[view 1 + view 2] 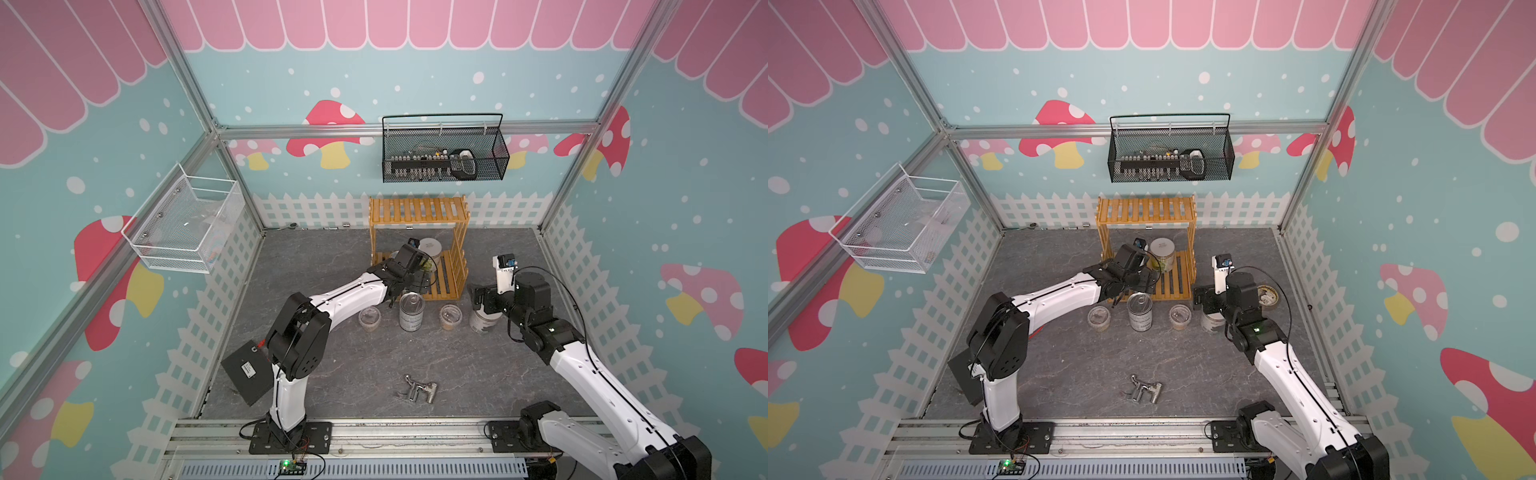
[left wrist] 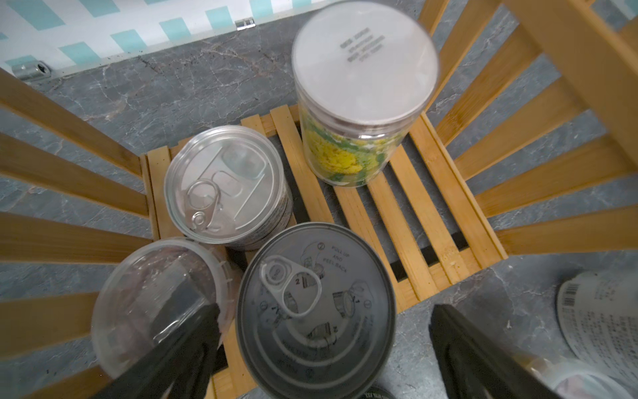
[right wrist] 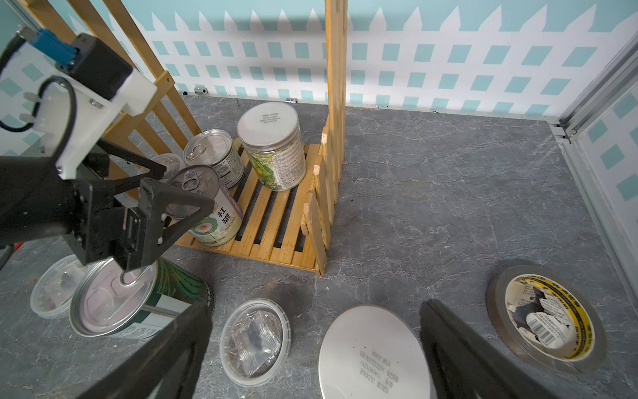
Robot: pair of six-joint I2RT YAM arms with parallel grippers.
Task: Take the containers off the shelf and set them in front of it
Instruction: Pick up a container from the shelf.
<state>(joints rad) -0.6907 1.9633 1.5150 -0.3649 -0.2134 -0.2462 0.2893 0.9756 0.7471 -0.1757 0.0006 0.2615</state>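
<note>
A: Where are the containers rn?

B: Four stand on the counter [image 1: 332, 374] in front of the shelf [image 1: 419, 210]: placed cup [image 1: 369, 318], placed can [image 1: 412, 311], 2nd placed cup [image 1: 450, 316] and placed jar [image 3: 374, 352]. Four more are on the bottom tier. The front can [image 3: 215, 221] is at the open edge w/ the shelf cup [image 2: 155, 304] just beside it. The back can [image 2: 224, 183] is behind them, and the shelf jar [image 2: 362, 79] stands further back, apart.

A: Claws?

B: Left claw [image 2: 324, 312] is spread wide and empty, poised over the front can. Right claw [image 3: 316, 309] is also wide w/ nothing in it, above the placed jar's lid.

A: So next grab = front can, prob.

B: Looks so. The tricky bit is that one finger hangs over the shelf cup's lid, and I can't tell how wide the cup/can gap is. I'd shift away from the cup so that finger drops beside the can, not onto the lid. Then go down to mid-body and squeeze firmly. Tin shouldn't crush.

A: Exit?

B: Lift only slightly, since the top tier's overhead, then pull out the open front. The placed can stands just before that edge, so steer to a bare spot and set it upright, away from the tape roll [image 3: 545, 317].
</note>
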